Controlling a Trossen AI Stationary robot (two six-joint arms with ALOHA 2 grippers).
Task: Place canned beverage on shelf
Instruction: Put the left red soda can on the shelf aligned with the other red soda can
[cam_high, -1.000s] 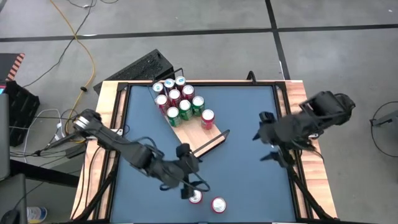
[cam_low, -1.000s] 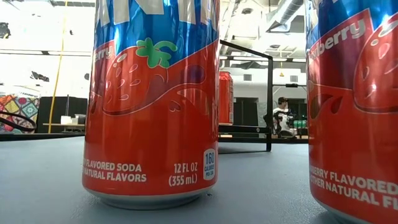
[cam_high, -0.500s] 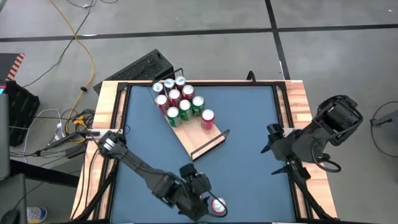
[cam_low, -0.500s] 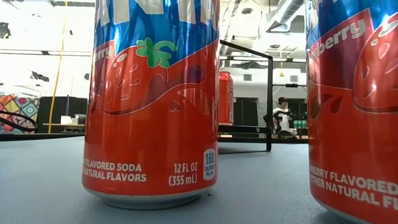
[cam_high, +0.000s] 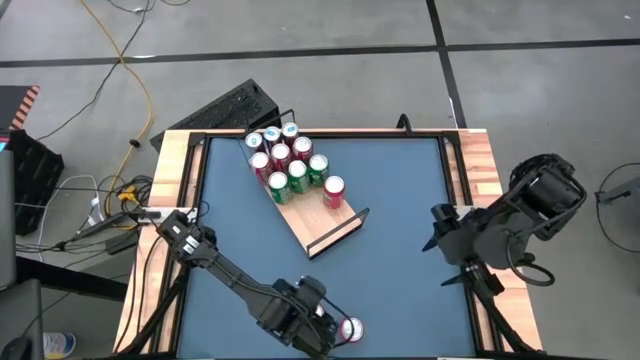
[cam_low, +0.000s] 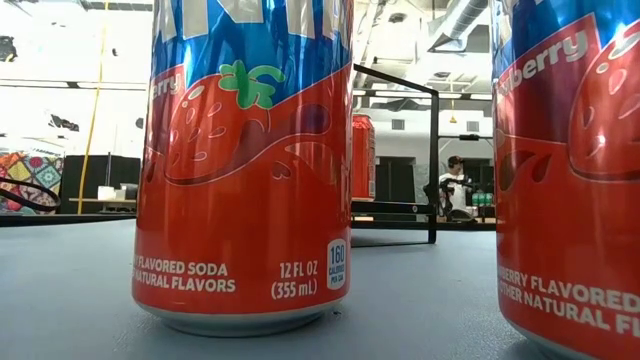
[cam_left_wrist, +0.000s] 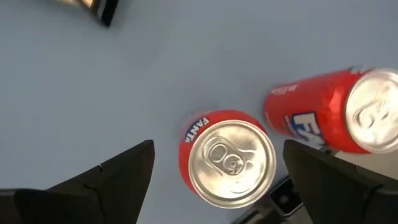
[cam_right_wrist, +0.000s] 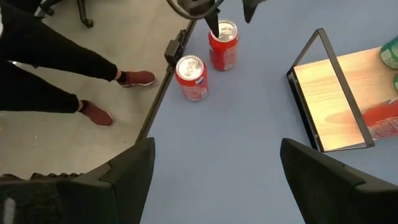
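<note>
We see the left claw (cam_high: 322, 330) down at the near edge of the counter (cam_high: 390, 270), hanging right above one of two red strawberry soda cans; its fingers (cam_left_wrist: 118, 177) are spread wide on either side of the upright can (cam_left_wrist: 228, 158) and touch nothing, so it holds nothing. The second red can (cam_left_wrist: 336, 112) stands just beside the first, both on the blue counter top by the near edge. In the high view only one of these cans (cam_high: 350, 329) is clearly visible next to the claw; the other is hidden under the arm. The low view is filled by the two cans close up, left one (cam_low: 245, 170) and right one (cam_low: 570, 170), both upright. The shelf (cam_high: 312, 210), a light-wood board with black rails, lies at an angle toward the far side of the counter, well apart from the two loose cans. Its far end carries a cluster of red and green cans (cam_high: 288, 160); its near end is bare wood. The right claw (cam_high: 436, 230) waits over the right side of the counter, fingers (cam_right_wrist: 118, 171) wide apart and empty. In the right wrist view a person's legs and red shoes (cam_right_wrist: 93, 112) show on the floor beside the counter.
</note>
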